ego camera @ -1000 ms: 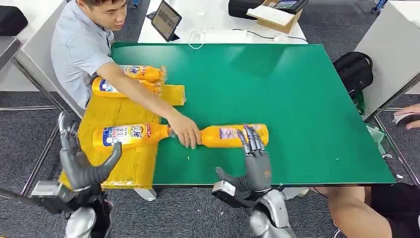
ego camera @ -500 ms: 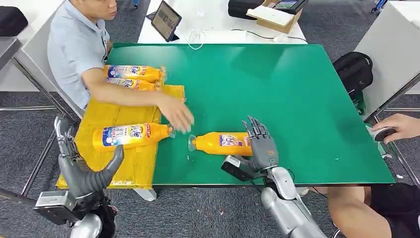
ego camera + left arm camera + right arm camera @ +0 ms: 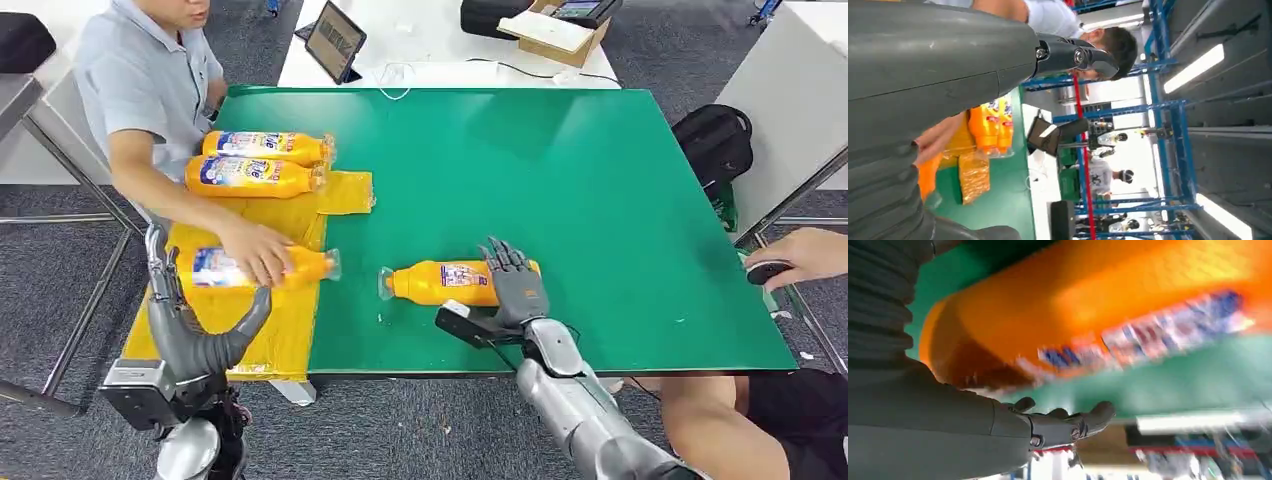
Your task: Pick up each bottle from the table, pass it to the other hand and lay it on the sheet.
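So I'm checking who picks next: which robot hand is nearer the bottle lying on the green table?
Right. The right hand is at the base end of the bottle, fingers over it. The left hand is raised beside the yellow sheet, well apart from that bottle.

Close behind the right hand [image 3: 948, 405]: grey ribbed cover at the picture's left edge, thick grey index finger stretched out into open air, touching nothing. Just beyond, a blurred orange bottle [image 3: 1108, 310] lying on its side on the green surface [image 3: 1168, 377], taking up much of the frame, its label [image 3: 1158, 337] a smear of blue, red and white, unreadable. Rounded end of the bottle nearest the ribbed cover. Cannot tell whether the other fingers touch the bottle. Past the surface's edge, a bright, blurred background.
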`<act>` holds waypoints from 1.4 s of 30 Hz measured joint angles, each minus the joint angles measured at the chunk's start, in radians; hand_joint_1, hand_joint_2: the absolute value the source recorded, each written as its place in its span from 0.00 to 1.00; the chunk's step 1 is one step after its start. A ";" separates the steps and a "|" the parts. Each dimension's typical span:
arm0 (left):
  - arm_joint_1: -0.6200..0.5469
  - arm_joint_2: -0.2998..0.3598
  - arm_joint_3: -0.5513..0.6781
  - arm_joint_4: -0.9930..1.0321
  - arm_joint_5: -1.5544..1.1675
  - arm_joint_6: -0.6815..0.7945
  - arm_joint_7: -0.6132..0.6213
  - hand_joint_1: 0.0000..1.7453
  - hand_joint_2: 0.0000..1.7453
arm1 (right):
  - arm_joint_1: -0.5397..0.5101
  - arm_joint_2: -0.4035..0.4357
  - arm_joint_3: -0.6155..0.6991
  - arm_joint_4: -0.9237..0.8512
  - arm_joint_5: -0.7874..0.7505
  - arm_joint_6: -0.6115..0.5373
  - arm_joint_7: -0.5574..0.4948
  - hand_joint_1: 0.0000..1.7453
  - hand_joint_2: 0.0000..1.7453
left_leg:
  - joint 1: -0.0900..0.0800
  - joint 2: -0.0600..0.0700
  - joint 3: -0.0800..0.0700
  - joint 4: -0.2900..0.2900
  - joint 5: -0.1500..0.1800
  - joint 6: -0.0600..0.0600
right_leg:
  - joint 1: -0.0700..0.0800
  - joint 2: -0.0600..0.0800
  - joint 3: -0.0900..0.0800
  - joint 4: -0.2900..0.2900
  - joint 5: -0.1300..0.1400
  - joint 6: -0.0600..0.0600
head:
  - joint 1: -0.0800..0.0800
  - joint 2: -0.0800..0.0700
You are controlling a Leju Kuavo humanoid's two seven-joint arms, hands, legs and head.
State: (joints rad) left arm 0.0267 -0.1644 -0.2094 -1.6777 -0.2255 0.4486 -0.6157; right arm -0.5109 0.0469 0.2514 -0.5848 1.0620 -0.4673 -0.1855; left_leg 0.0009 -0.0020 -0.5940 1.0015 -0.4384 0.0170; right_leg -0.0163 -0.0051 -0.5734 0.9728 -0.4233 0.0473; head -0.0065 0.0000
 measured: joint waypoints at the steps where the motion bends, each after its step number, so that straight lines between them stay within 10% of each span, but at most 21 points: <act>1: 0.000 0.001 0.000 0.000 0.001 -0.001 0.004 0.00 1.00 | -0.008 0.000 0.005 0.008 0.005 0.008 0.012 0.00 1.00 | 0.000 0.000 0.000 0.000 0.000 0.000 | 0.000 0.000 0.000 0.000 0.000 0.000 | 0.000 0.000; 16: 0.007 0.009 0.005 0.000 0.024 -0.059 0.057 0.00 1.00 | -0.085 0.003 0.057 0.071 0.074 0.194 0.174 0.01 1.00 | 0.000 0.004 0.007 0.000 -0.001 0.000 | 0.000 0.003 0.004 0.000 0.000 0.000 | 0.000 0.000; 17: 0.007 0.009 0.006 0.000 0.030 -0.078 0.068 0.00 1.00 | -0.093 0.003 0.063 0.076 0.081 0.208 0.190 0.81 1.00 | 0.000 0.004 0.008 0.000 -0.001 0.000 | 0.000 0.003 0.005 -0.001 0.000 0.000 | 0.000 0.000; 18: 0.009 0.009 0.007 0.000 0.039 -0.096 0.079 0.00 1.00 | -0.101 0.002 0.068 0.083 0.091 0.218 0.209 0.98 1.00 | 0.000 0.003 0.009 0.000 -0.001 0.000 | 0.000 0.003 0.006 -0.001 0.000 0.000 | 0.000 0.000; 35: 0.000 0.008 0.022 0.044 0.046 -0.117 0.119 0.00 1.00 | -0.183 0.002 0.085 0.168 0.003 0.406 0.196 1.00 1.00 | 0.000 0.001 0.012 0.000 0.001 0.001 | 0.000 0.001 0.011 -0.001 0.001 0.001 | 0.000 0.000; 42: -0.003 0.009 0.027 0.071 0.042 -0.111 0.124 0.00 1.00 | -0.184 0.006 0.052 0.171 -0.130 0.421 0.013 1.00 1.00 | 0.000 0.006 0.016 0.000 0.000 0.001 | 0.000 0.004 0.013 -0.001 0.002 0.001 | 0.000 0.000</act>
State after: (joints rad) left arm 0.0239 -0.1556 -0.1820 -1.6071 -0.1835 0.3380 -0.4921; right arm -0.6946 0.0526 0.3033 -0.4139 0.9316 -0.0465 -0.1721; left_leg 0.0007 0.0045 -0.5784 1.0012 -0.4386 0.0185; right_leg -0.0164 -0.0009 -0.5608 0.9716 -0.4215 0.0484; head -0.0061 0.0000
